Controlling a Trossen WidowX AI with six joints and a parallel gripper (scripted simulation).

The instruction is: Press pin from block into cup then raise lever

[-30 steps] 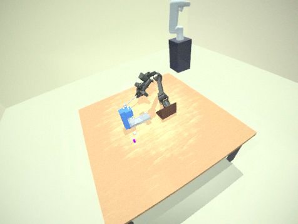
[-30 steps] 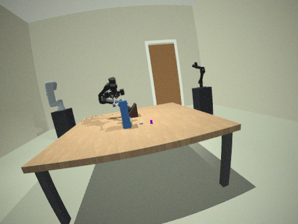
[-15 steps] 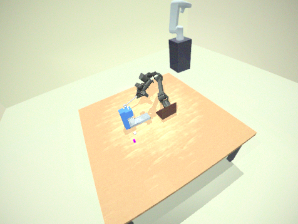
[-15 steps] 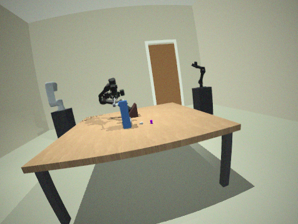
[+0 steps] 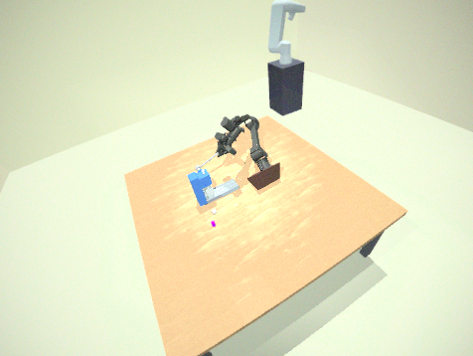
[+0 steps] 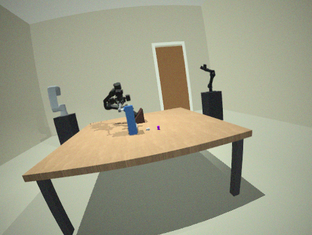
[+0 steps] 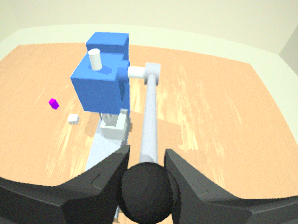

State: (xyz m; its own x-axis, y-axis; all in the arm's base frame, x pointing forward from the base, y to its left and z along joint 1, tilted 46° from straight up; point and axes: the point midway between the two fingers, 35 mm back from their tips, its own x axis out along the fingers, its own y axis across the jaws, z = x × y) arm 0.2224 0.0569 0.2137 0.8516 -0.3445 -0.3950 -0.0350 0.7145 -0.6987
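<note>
Pale walls and a light floor surround a wooden table, its grain streaked with brightness in the top view. On it, the pale block sits on the grey press bed, below the overhanging head of the blue press. The wrist view shows the block's raised sides; the exterior view hides block and bed behind the press. Whether the pin lines up with the punch, I cannot tell.

A white rod stands up from the press head, clearest from the wrist. At the side of the head, the grey lever runs out to a round black knob. The gripper is pinching the lever at its knob end, a hold seen closely only in the wrist view.

Near the press lie a small white piece and, farther out, a magenta piece. A dark brown panel stands by the arm's foot, absent from the wrist view. Beyond the table, top and exterior views share a pale arm on a dark pedestal; only the exterior adds a brown door and another black arm.
</note>
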